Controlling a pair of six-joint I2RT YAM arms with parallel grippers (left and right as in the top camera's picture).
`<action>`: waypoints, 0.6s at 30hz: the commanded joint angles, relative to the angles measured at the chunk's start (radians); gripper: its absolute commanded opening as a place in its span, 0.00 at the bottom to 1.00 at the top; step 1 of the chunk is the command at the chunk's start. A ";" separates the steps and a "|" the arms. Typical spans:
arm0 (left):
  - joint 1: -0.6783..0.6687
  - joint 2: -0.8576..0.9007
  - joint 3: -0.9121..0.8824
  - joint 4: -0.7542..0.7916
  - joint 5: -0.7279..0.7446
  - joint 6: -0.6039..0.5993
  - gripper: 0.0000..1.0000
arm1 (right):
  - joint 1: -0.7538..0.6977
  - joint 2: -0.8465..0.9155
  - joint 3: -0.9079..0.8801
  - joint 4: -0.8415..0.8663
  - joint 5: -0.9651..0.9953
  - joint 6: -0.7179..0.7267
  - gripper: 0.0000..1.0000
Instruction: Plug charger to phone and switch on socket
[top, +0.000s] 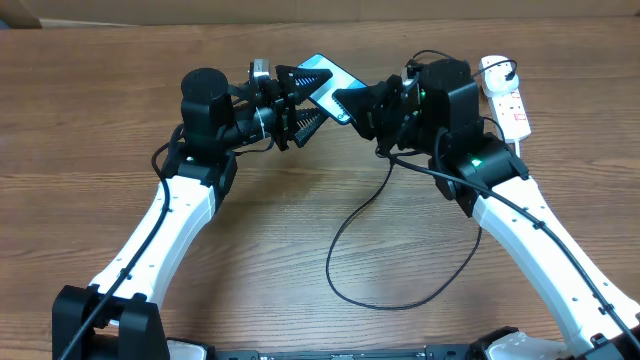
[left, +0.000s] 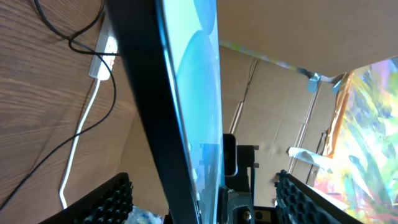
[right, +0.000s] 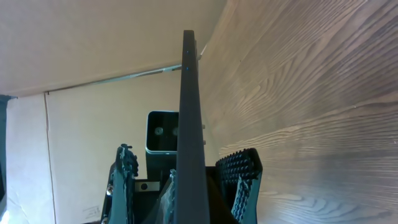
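Note:
The phone (top: 322, 68), blue-cyan screen and dark edge, is held up off the table between my two grippers at the back middle. My right gripper (top: 347, 106) is shut on its lower right end; in the right wrist view the phone (right: 188, 93) stands edge-on out of the jaws (right: 189, 190). My left gripper (top: 313, 96) is open, one finger on each side of the phone without touching; the left wrist view shows the phone (left: 180, 106) between the wide jaws (left: 202, 183). The socket (top: 506, 96) lies at the back right. The charger cable (top: 345, 235) loops over the table; I cannot make out its tip.
The socket's thick white cord (left: 79, 134) runs from the strip (left: 102, 53) across the wood in the left wrist view. A black cable (left: 74, 45) crosses near the strip. Cardboard walls stand behind the table's far edge.

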 joint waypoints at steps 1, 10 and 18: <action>0.000 -0.002 0.003 0.007 -0.006 -0.022 0.65 | 0.000 -0.008 0.028 0.019 0.021 0.012 0.04; 0.000 -0.002 0.003 0.007 -0.010 -0.047 0.59 | 0.002 -0.008 0.028 0.017 0.021 0.011 0.04; 0.000 -0.002 0.003 0.007 -0.014 -0.055 0.39 | 0.005 -0.008 0.028 0.014 0.021 0.013 0.04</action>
